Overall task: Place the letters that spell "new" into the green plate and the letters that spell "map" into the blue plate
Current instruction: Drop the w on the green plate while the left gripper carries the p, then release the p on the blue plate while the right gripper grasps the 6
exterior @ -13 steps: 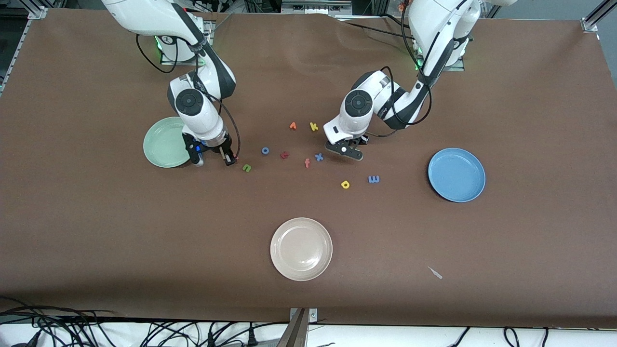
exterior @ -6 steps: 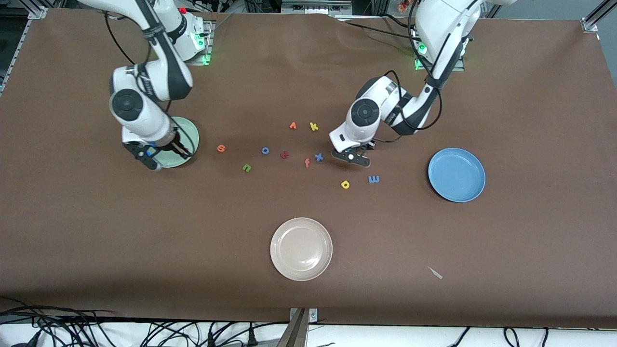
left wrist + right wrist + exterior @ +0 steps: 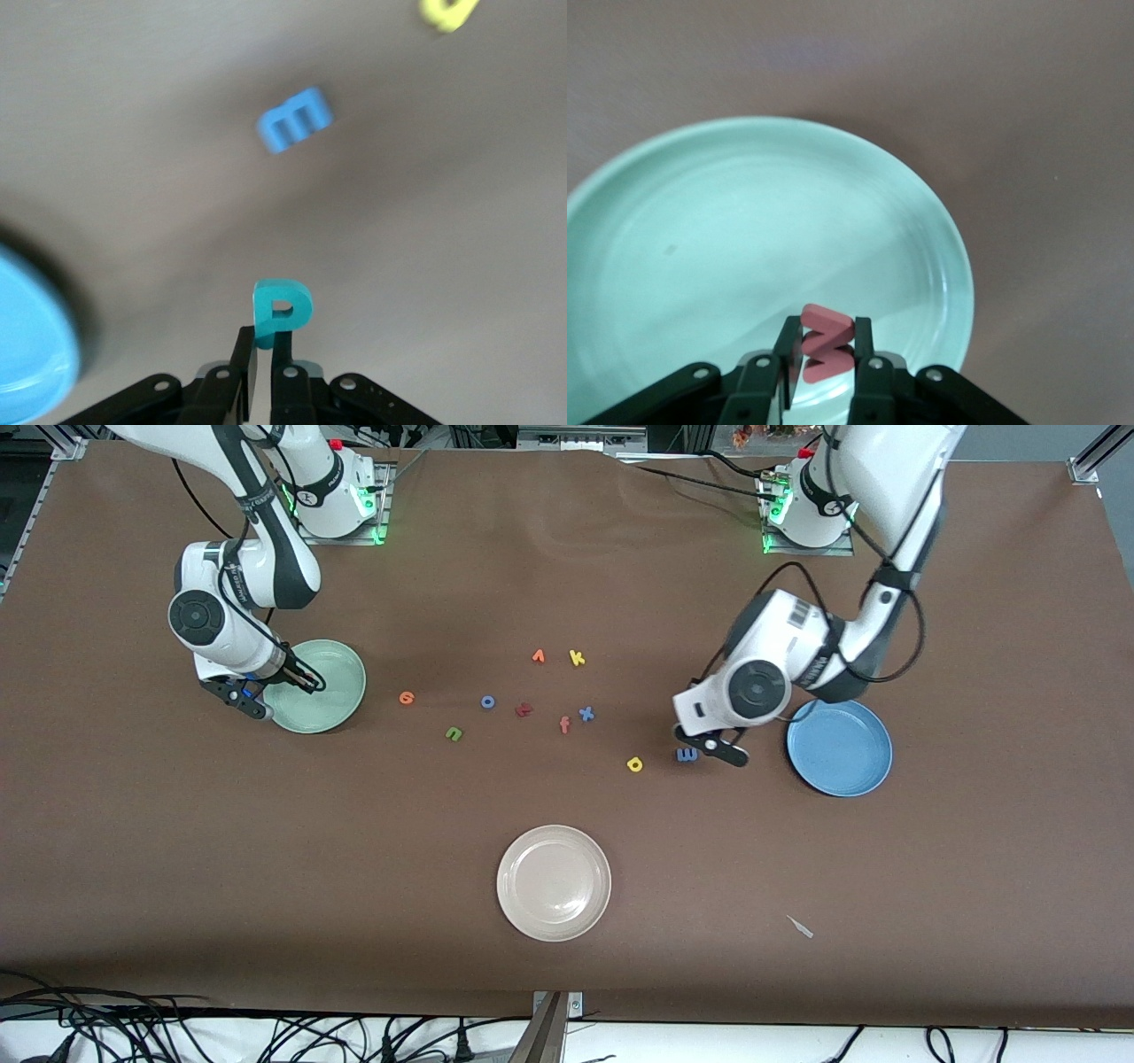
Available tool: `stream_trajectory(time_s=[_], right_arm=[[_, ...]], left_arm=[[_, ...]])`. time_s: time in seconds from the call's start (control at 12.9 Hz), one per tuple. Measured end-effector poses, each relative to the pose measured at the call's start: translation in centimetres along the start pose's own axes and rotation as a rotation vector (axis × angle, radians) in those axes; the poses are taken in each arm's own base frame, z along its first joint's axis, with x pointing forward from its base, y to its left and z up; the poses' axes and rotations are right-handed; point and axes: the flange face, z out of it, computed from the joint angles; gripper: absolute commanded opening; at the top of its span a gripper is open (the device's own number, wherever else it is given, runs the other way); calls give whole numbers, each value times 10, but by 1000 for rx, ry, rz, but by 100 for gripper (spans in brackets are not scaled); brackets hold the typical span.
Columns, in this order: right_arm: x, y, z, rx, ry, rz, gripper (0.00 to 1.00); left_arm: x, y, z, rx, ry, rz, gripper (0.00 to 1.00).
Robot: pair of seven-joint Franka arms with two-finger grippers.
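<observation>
My right gripper (image 3: 306, 682) hangs over the pale green plate (image 3: 330, 691), shut on the pinkish-red "w" (image 3: 827, 350), which stands above the green plate's (image 3: 744, 239) inside. My left gripper (image 3: 716, 746) is shut on the stem of the teal "p" (image 3: 282, 310), above the table beside the blue "m" (image 3: 687, 755) and close to the blue plate (image 3: 839, 746). The yellow "a" (image 3: 634, 763) lies next to the "m". The green "n" (image 3: 454, 733) and orange "e" (image 3: 407, 698) lie on the table between the plates.
Loose letters lie mid-table: orange "v" (image 3: 538, 657), yellow "k" (image 3: 577, 658), blue "o" (image 3: 487, 702), dark red "t" (image 3: 524, 709), orange "f" (image 3: 564, 724), blue "x" (image 3: 586, 713). A cream plate (image 3: 554, 883) sits nearer the front camera.
The right arm carried the "w" from beside the "n" to over the green plate. The left arm carried the "p" from near the "x" toward the blue plate.
</observation>
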Motion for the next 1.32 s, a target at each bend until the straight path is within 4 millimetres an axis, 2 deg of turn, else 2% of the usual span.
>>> stream_trajectory(time_s=[0.15,0.31,0.47,0.62,0.7,0.78,0.85,0.93,1.01,1.08,1.16,1.32], right_arm=[[8,-2,-10,20,28,-8,100],[16,-19,-34,51,74,-33,100],[10,-55,-58,77,105,-66,100],[-9,-92,-68,89,112,-63,100],[-21,-109,-67,91,110,-61,100],[-33,-124,-63,89,103,-53,100],[-42,-136,-57,88,96,-31,99],[-50,-146,-51,91,91,0,99],[-56,-155,-45,100,91,35,95],[-61,-161,-39,104,89,58,87],[-66,-166,-33,109,86,75,87],[-73,-172,-21,129,90,103,85]], left_arm=[[-10,-56,-4,-18,-4,62,0],[-21,-109,-2,16,-14,111,0],[-30,-148,3,48,-22,152,0],[-32,-180,16,73,-6,181,0],[-30,-192,26,85,3,192,28],[-28,-201,37,99,10,200,93],[-25,-207,45,101,15,202,100],[-24,-209,49,97,19,201,100],[-23,-208,48,98,23,195,100],[-21,-203,43,94,35,170,100],[-17,-194,37,83,54,121,100],[-5,-157,27,45,86,3,100]])
